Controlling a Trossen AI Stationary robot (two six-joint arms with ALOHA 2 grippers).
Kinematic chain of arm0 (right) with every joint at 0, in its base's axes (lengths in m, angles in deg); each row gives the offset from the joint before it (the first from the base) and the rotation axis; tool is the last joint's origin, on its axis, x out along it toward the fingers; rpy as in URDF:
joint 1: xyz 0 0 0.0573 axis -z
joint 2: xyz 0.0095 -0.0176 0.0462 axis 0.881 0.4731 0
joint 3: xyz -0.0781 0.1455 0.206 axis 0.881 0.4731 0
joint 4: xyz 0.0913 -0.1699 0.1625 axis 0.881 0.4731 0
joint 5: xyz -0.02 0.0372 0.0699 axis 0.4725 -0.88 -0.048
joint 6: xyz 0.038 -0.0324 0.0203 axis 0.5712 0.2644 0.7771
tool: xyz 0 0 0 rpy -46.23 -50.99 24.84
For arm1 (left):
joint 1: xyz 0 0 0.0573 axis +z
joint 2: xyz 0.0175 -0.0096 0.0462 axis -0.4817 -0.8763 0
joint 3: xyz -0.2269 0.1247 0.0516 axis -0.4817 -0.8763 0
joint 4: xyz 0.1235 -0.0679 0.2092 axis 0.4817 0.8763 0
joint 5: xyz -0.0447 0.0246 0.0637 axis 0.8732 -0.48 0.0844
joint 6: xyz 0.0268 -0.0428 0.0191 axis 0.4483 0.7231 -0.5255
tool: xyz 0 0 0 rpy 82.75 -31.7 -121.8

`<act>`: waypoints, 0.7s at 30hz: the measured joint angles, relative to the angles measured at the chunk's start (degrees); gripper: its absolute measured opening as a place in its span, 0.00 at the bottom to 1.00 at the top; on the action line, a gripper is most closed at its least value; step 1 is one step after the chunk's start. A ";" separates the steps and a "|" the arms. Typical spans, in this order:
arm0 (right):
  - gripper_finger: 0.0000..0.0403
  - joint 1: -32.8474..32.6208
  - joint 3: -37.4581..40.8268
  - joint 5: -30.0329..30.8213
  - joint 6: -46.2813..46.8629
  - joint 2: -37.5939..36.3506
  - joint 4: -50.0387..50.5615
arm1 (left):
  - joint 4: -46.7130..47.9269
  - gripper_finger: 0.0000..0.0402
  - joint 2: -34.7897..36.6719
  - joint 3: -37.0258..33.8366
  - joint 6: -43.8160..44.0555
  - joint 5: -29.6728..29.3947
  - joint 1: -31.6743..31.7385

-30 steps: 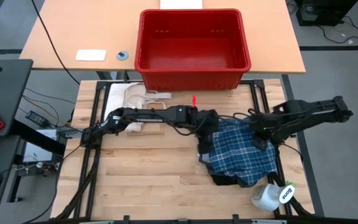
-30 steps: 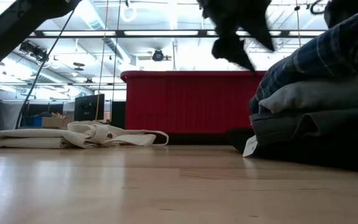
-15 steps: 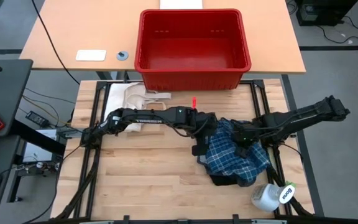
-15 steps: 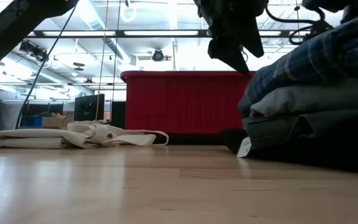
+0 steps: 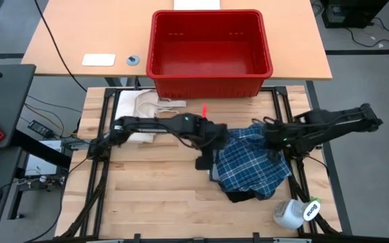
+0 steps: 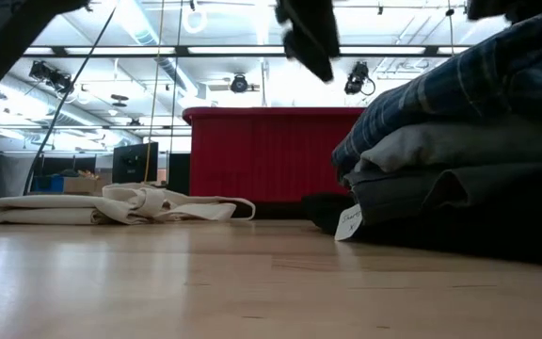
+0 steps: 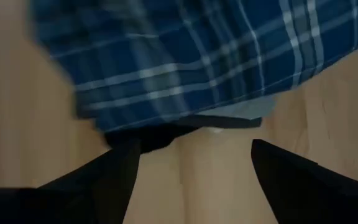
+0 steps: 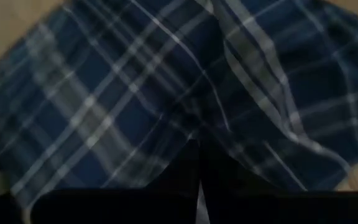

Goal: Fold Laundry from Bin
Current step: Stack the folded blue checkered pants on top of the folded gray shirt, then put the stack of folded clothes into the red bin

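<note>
- Overhead, the red bin [image 5: 211,50] sits at the top centre of the frame, straddling the far pale desk and the near wooden worktop [image 5: 154,196].
- Right of centre on the worktop lies the laundry stack: a blue-and-white plaid shirt [image 5: 252,162] on top, with a black garment [image 5: 238,196] showing under its lower edge.
- From the low view, the stack fills the right side in layers: plaid above, then a light grey garment [image 6: 422,146], a dark grey garment [image 6: 412,193], and black at the bottom. A small white tag [image 6: 348,222] hangs off its left end.
- Reaching in from the left of the overhead frame, the left claw [image 5: 206,156] hangs at the left edge of the stack; the wrist view shows its fingers [image 7: 114,177] spread apart over bare wood, with the shirt's hem just ahead and nothing between them.
- At the upper right edge of the shirt sits the right claw [image 5: 273,142], fingers together; its wrist view shows it pressed close against plaid fabric, though I cannot tell whether any cloth is pinched.
- A cream-white cloth [image 5: 140,106] with strap loops lies at the upper left of the worktop, beside the bin.
- A white bottle [image 5: 296,212] lies at the lower right corner.
</note>
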 joint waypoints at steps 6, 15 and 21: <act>0.06 0.00 -5.47 0.12 0.09 -4.85 1.25 | -0.47 0.76 9.41 0.04 4.74 -8.39 -0.70; 0.06 0.04 -6.95 2.57 0.26 -8.20 3.30 | -2.42 0.76 15.85 -6.97 7.86 -24.86 -7.04; 0.06 0.04 -6.95 -4.40 2.79 -9.87 10.67 | -18.75 0.76 27.31 -39.08 16.59 -25.62 -12.18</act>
